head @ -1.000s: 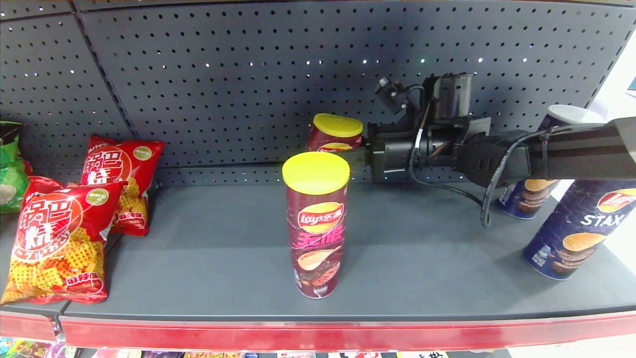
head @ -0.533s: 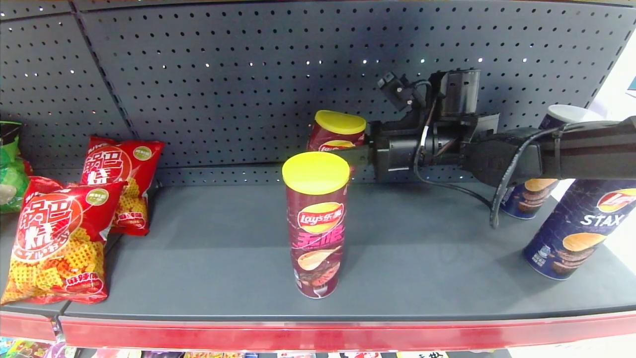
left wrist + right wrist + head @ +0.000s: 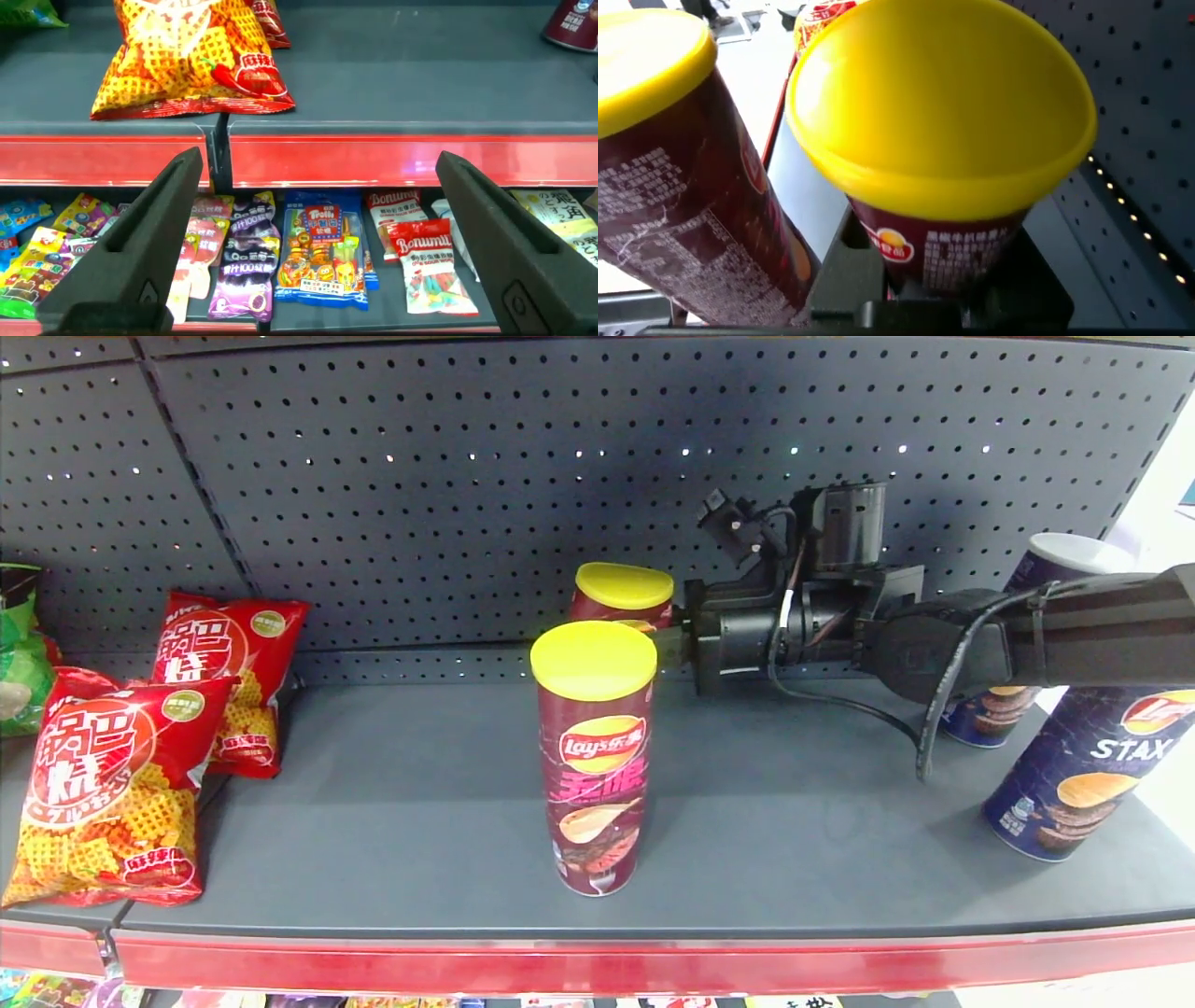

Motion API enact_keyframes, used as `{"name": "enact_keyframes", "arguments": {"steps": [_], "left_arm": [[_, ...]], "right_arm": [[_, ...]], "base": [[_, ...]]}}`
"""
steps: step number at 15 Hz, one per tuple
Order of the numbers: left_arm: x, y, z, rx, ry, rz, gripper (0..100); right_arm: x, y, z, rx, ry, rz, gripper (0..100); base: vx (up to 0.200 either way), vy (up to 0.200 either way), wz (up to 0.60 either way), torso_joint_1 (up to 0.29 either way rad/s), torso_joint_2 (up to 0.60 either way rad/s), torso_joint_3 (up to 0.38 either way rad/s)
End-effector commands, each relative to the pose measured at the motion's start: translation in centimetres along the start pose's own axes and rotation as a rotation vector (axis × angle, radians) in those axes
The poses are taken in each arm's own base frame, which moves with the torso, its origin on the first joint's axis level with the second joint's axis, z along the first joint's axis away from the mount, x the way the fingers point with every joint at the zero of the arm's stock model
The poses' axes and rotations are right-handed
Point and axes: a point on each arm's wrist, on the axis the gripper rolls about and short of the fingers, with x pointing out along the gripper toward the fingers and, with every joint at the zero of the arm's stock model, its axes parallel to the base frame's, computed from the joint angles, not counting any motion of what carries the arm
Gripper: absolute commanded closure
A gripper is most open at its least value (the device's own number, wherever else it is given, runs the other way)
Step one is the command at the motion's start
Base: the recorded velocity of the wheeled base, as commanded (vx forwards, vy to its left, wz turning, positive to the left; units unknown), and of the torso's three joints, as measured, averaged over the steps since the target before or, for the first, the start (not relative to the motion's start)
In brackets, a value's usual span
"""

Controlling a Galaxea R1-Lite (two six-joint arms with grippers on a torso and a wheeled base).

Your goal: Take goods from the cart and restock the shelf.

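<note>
A maroon chip can with a yellow lid (image 3: 595,756) stands upright mid-shelf. Directly behind it, near the pegboard, a second maroon can (image 3: 624,588) is held about upright by my right gripper (image 3: 661,642), which comes in from the right and is shut on the can's body. In the right wrist view the held can (image 3: 938,121) is close up, with the standing can (image 3: 663,140) right beside it. Whether the held can's base touches the shelf is hidden. My left gripper (image 3: 318,233) hangs open in front of the shelf's red front edge (image 3: 374,159), holding nothing.
Red snack bags (image 3: 112,784) (image 3: 233,672) lie on the shelf's left, with a green bag (image 3: 19,653) beyond them. Two dark blue cans (image 3: 1083,765) (image 3: 990,705) stand at the right, under my right arm. Candy packets (image 3: 318,252) fill the lower shelf.
The held can first rose a little, then came down and slightly left; it now stands straighter and lower behind the front can. Nothing else has moved.
</note>
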Motion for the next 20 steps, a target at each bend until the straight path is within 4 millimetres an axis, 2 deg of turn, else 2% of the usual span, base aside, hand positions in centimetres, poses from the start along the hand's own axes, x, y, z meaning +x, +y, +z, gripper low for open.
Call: {"name": "enact_keyframes", "arguments": {"steps": [1,2,3,11,13,16,17,18,20], "left_arm": [[0.0,0.0,0.0,0.000,0.001,0.000,0],[0.0,0.0,0.0,0.000,0.001,0.000,0],[0.0,0.0,0.0,0.000,0.001,0.000,0],[0.0,0.0,0.0,0.000,0.001,0.000,0],[0.0,0.0,0.0,0.000,0.001,0.000,0],[0.0,0.0,0.0,0.000,0.001,0.000,0],[0.0,0.0,0.0,0.000,0.001,0.000,0],[0.0,0.0,0.0,0.000,0.001,0.000,0],[0.0,0.0,0.0,0.000,0.003,0.000,0]], "right_arm": [[0.4,0.0,-0.5,0.012,0.009,0.007,100],[0.5,0.0,-0.8,0.020,0.015,0.009,100],[0.7,0.0,-0.8,0.018,0.016,0.010,0],[0.8,0.0,-1.1,0.020,0.021,0.005,0],[0.4,0.2,-1.7,0.039,0.035,0.003,0],[-1.2,0.4,-2.7,0.079,0.061,-0.025,0],[-2.9,0.6,-2.9,0.097,0.070,-0.056,0],[-3.4,0.7,-2.9,0.101,0.071,-0.064,0],[-5.9,1.6,-2.7,0.117,0.075,-0.104,0]], "base": [[0.000,0.000,0.00,0.000,0.00,0.000],[0.000,0.000,0.00,0.000,0.00,0.000],[0.000,0.000,0.00,0.000,0.00,0.000],[0.000,0.000,0.00,0.000,0.00,0.000],[0.000,0.000,0.00,0.000,0.00,0.000],[0.000,0.000,0.00,0.000,0.00,0.000],[0.000,0.000,0.00,0.000,0.00,0.000],[0.000,0.000,0.00,0.000,0.00,0.000],[0.000,0.000,0.00,0.000,0.00,0.000]]}}
